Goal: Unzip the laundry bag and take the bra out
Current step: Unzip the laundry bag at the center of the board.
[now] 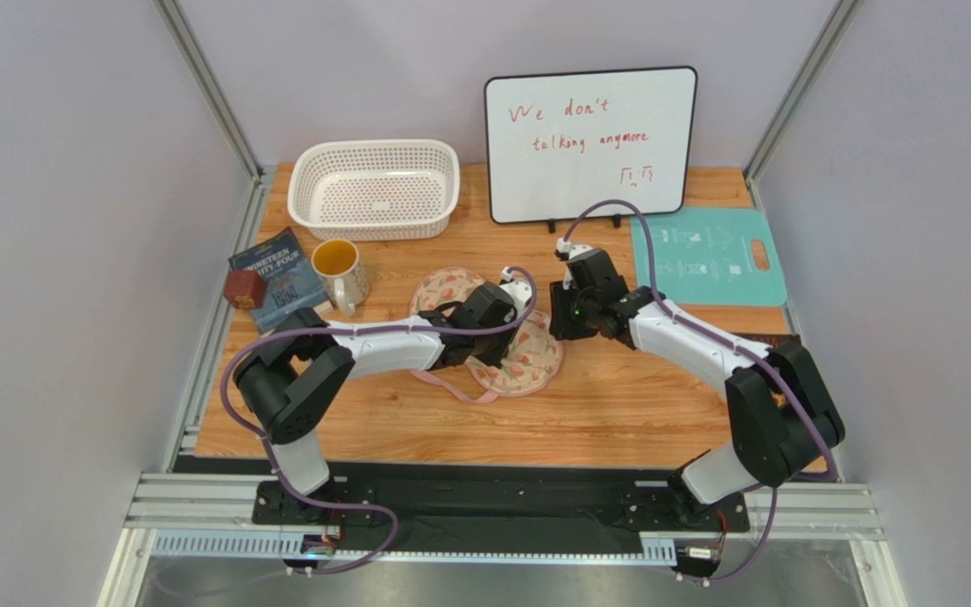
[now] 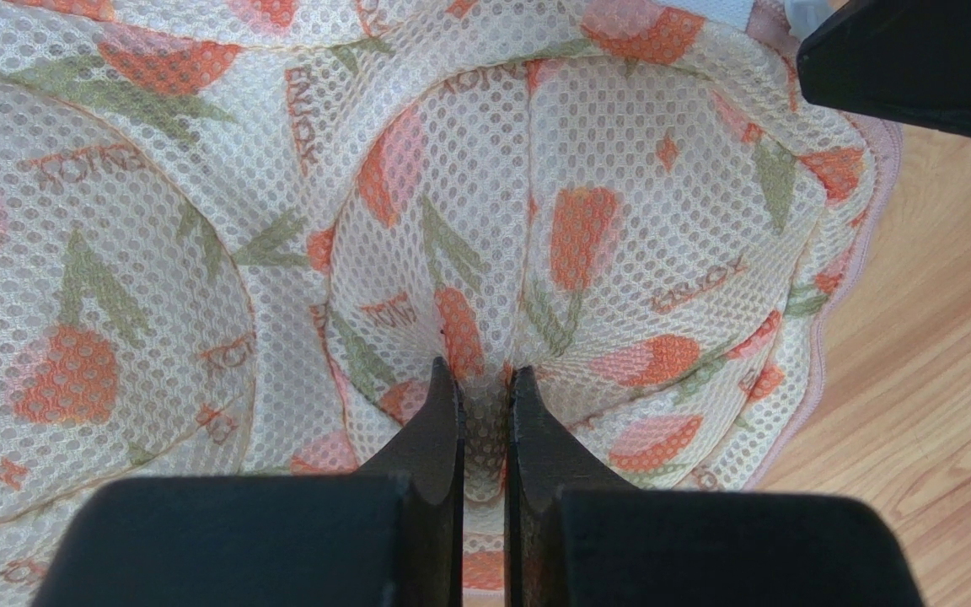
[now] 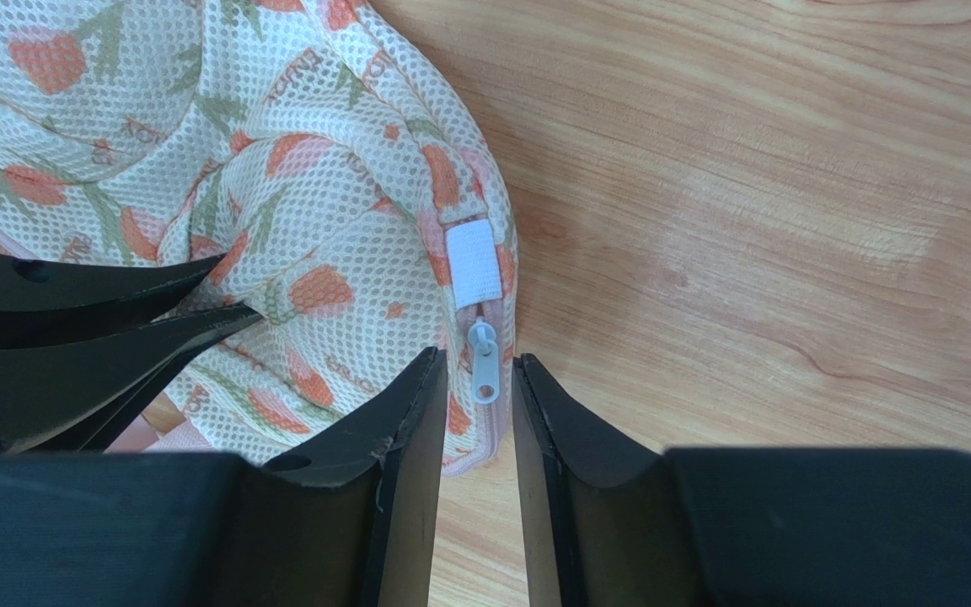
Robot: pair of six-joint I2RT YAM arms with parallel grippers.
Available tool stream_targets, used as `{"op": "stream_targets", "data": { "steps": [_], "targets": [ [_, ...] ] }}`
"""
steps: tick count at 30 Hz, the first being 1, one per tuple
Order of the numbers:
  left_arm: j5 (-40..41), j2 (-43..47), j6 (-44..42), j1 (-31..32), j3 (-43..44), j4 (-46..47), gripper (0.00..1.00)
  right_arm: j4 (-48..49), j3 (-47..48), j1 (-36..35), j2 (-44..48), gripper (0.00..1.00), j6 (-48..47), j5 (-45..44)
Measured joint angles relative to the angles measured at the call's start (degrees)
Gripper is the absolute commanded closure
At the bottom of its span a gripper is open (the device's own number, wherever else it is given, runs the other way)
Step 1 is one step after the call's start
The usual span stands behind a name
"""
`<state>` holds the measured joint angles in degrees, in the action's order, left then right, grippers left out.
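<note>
**Limp mesh bag pinned at one side, zip pull waiting at the other**

The left tool [image 2: 484, 380] is clamped tight on a fold of the bag [image 2: 655, 190], with a ridge of printed mesh bunched between its fingers. The right tool [image 3: 478, 361] stands narrow, its tips a little apart, and the zip pull [image 3: 484, 358] lies in the gap. Nothing shows the pull pinched, so this tool seems to hold nothing. Just beyond the pull a white tab [image 3: 472, 259] marks the zip's end, on the bag's edge next to bare desk [image 3: 769, 190].

The bag lies on the desk between the two arms. The bra shows in no view. The zip looks shut at this end, so the bra is probably inside.

The bag looks light, soft and open-weave, so it will likely rumple and slide toward whichever tool tugs it. The left tool's fold should serve as the anchor. The pull is small, thin, smooth and loose. It is best pinched flat across its faces, then drawn along the zip line away from the anchor so the cloth stays taut. The tips could catch mesh along with the pull, or the pull could slip out. The bra should be soft enough to lift by any edge, though it may snag on the mesh
</note>
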<state>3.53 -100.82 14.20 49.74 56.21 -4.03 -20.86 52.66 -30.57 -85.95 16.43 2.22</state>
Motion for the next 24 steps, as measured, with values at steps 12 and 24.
{"op": "stream_targets", "data": {
  "steps": [12,24],
  "targets": [
    [0.0,0.0,-0.2,0.0,0.1,-0.2,1.00,0.0,-1.6,0.0,-0.1,0.80,0.0,1.1],
    [0.0,0.0,-0.2,0.0,0.3,-0.9,1.00,0.0,-1.6,0.0,-0.2,1.00,-0.7,1.3]
  ]
}}
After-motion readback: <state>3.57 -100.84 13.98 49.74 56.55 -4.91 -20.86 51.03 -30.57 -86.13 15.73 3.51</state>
